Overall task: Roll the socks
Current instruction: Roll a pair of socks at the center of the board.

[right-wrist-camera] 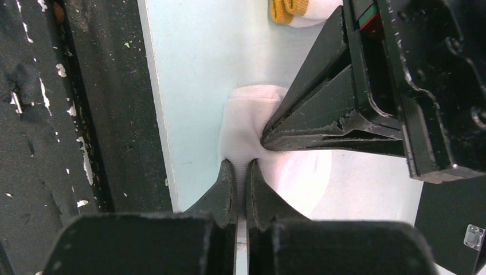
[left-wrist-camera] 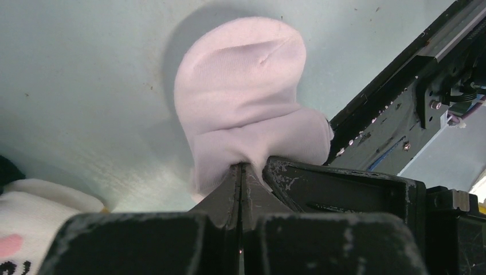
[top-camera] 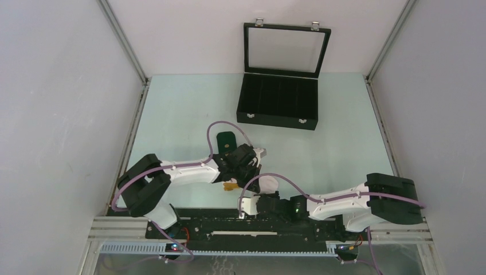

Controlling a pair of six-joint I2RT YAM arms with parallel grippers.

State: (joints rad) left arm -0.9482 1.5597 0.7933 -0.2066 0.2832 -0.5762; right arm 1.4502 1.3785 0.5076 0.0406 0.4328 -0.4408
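Note:
The white sock (top-camera: 267,183) lies bunched near the table's front edge, and both grippers pinch it. In the left wrist view my left gripper (left-wrist-camera: 240,167) is shut on a fold of the white sock (left-wrist-camera: 240,91). In the right wrist view my right gripper (right-wrist-camera: 240,163) is shut on the near edge of the white sock (right-wrist-camera: 243,117), with the left fingers (right-wrist-camera: 321,126) biting the same fabric just beyond. The dark green sock (top-camera: 225,140) is mostly hidden under the left arm. Its white-orange end (top-camera: 230,185) shows beside the white sock.
An open black case (top-camera: 279,102) with a clear lid stands at the back of the table. The black base rail (top-camera: 229,220) runs along the front edge, close to the white sock. White walls enclose both sides.

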